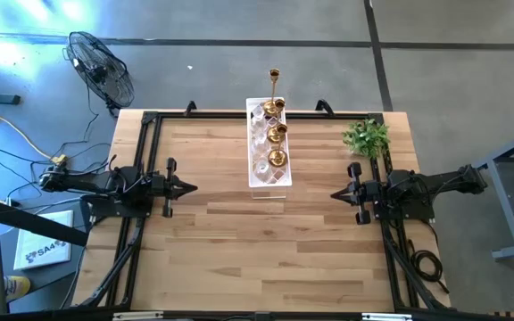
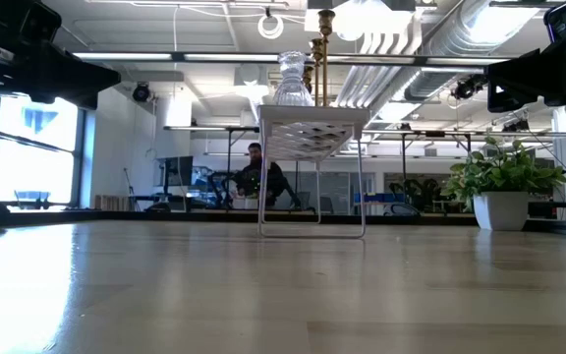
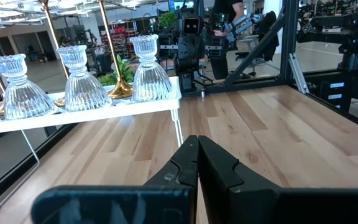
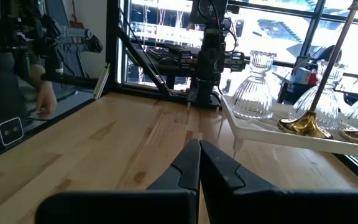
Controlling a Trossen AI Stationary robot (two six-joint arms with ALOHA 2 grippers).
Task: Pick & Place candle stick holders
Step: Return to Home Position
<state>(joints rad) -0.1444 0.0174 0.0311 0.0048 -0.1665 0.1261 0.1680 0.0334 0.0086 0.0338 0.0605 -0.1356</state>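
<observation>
Placement appears complete: every holder in view stands on the white lattice shelf [image 1: 269,180] at the far middle of the table [image 1: 266,259], and none lies loose on the table top. In the high view the gold candle stick holders [image 1: 277,134] form one column on the shelf's right-hand side, with the tall gold holder [image 1: 275,80] at the far end of that column. The glass candle stick holders [image 3: 79,81] form the parallel column on the left-hand side; the left wrist view shows three of them upright in a row. The two columns look aligned, so no correction seems necessary. Judged from the arm poses, the only step left is parking, and both arms appear at or very near rest. The left gripper [image 1: 194,188] is raised at the left side of the table, pointing inward, well apart from the shelf; its fingers are pressed together with nothing between them. The right gripper [image 1: 333,193] mirrors it at the right side, near the green plant [image 1: 367,136]; its fingers likewise meet and carry nothing. Neither gripper touches the shelf or any holder
</observation>
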